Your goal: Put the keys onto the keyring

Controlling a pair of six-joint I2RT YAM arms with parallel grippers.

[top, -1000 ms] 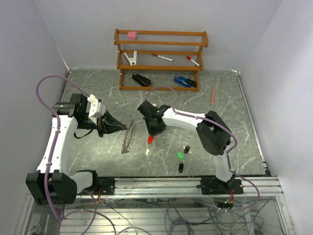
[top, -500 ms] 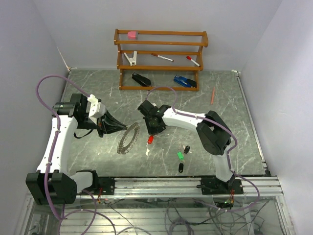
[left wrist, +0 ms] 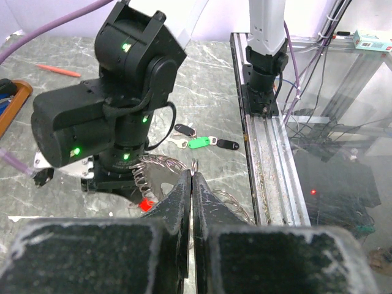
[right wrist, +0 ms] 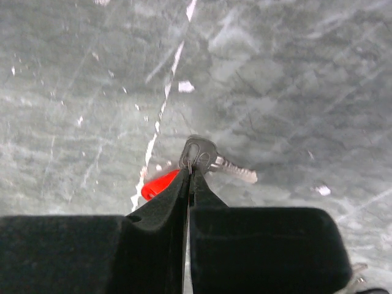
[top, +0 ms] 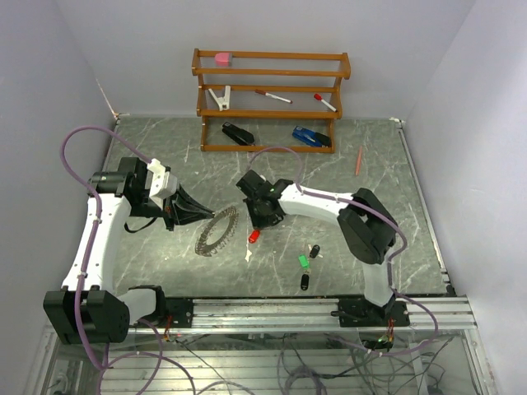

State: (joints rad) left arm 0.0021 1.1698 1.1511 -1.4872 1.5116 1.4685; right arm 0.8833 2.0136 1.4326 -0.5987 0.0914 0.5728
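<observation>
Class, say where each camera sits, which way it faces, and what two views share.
Top external: above and behind the bases, looking down on the grey marbled table; both arms show.
Left wrist: on the left gripper, facing the right arm; its shut fingers hold the large jagged silvery keyring.
Right wrist: on the right gripper, facing down; its shut fingers pinch the small red-headed key.
Both wrist views share that key.

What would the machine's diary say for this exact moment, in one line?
left gripper: shut on keyring | right gripper: shut on red key | green key, black keys: loose on table
</observation>
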